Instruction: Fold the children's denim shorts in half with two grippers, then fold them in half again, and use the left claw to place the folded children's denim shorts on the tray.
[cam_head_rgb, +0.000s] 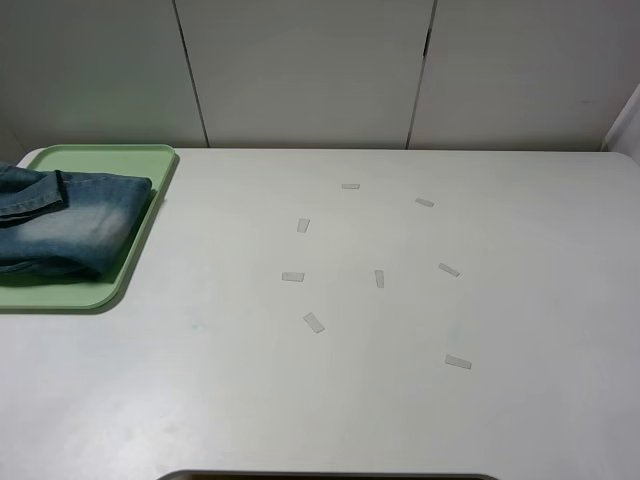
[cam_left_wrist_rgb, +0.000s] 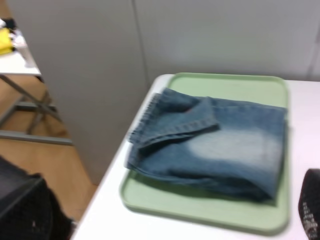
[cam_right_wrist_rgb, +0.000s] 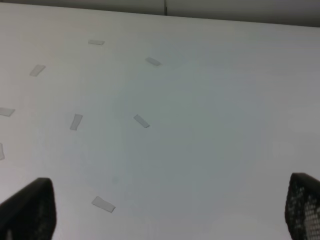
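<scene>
The shorts (cam_head_rgb: 65, 222) lie folded on the tray (cam_head_rgb: 150, 158), which sits at the far left of the worktop (cam_head_rgb: 350, 400). Tape strips (cam_head_rgb: 314, 322) lie scattered mid-worktop, well apart from the tray, to its right.

Both black mesh-padded grippers, left gripper (cam_left_wrist_rgb: 160, 220) and right gripper (cam_right_wrist_rgb: 170, 210), stood wide open, empty, only fingertips visible in wrist views; neither appeared overhead.
</scene>
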